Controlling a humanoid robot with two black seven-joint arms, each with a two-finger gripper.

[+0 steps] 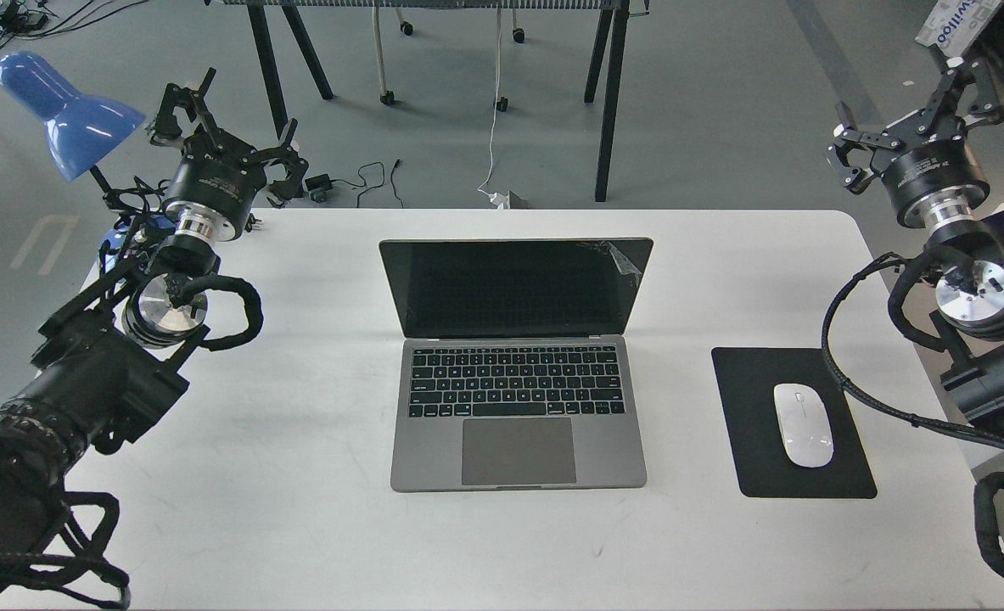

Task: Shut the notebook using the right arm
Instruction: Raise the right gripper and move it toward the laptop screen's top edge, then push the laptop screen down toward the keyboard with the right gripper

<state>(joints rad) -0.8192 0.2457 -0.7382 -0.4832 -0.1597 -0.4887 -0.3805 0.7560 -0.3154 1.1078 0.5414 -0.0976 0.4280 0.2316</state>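
The notebook (517,373) lies open in the middle of the white table (298,509), its dark screen upright and facing me, black keyboard and trackpad towards me. My right arm comes in from the right edge; its right gripper (913,106) is open and empty, raised beyond the table's far right corner, well away from the notebook. At the far left corner my left gripper (226,123) hangs open, holding nothing, beside the blue lamp.
A black mouse pad (743,424) with a white mouse (803,424) lies right of the notebook. A blue lamp (64,114) stands at the far left corner. Black table legs (608,102) and cables (493,127) show on the grey floor beyond the table.
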